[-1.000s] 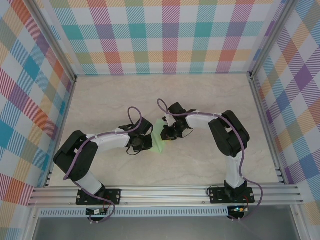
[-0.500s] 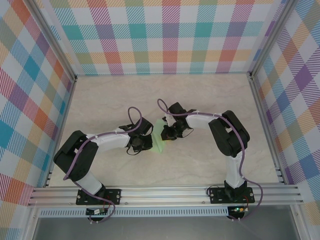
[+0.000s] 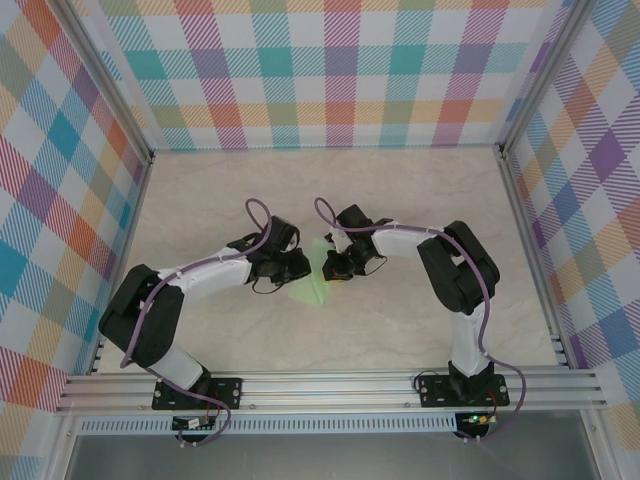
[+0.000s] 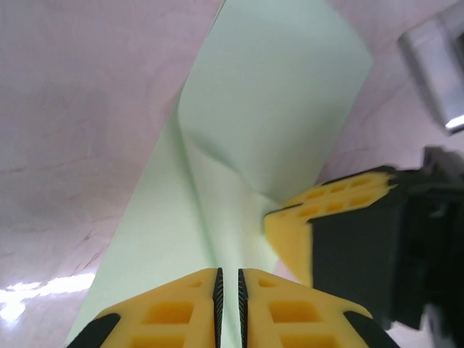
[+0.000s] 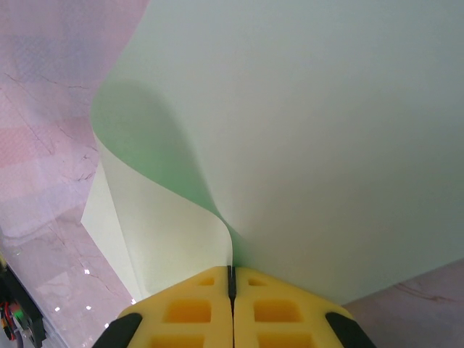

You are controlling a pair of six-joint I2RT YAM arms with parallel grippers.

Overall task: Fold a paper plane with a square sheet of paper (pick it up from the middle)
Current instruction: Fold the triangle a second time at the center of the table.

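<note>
My two arms rise from the near edge of the table point(image 3: 420, 200) and bend inward, so the claws sit close together near its middle. My left gripper point(image 4: 228, 275) has its yellow fingers a thin slit apart. Pale green shows in that slit, but I cannot tell whether they pinch anything. My right gripper point(image 5: 232, 271) is closed tight. Its fingers press together on a raised curl of the square sheet of paper point(image 5: 326, 145), which runs up into the seam between them. From my left wrist I see one of those right fingers point(image 4: 326, 210) touching the sheet where it creases, just beyond my own fingertips. The sheet lies about midway between the table's left and right edges, somewhat nearer the near edge than the far one. Part of it lies flat on the marble-patterned top and part is lifted and bowed. Beyond it the tabletop runs on to the far edge, under a checked wall point(image 3: 340, 80).
</note>
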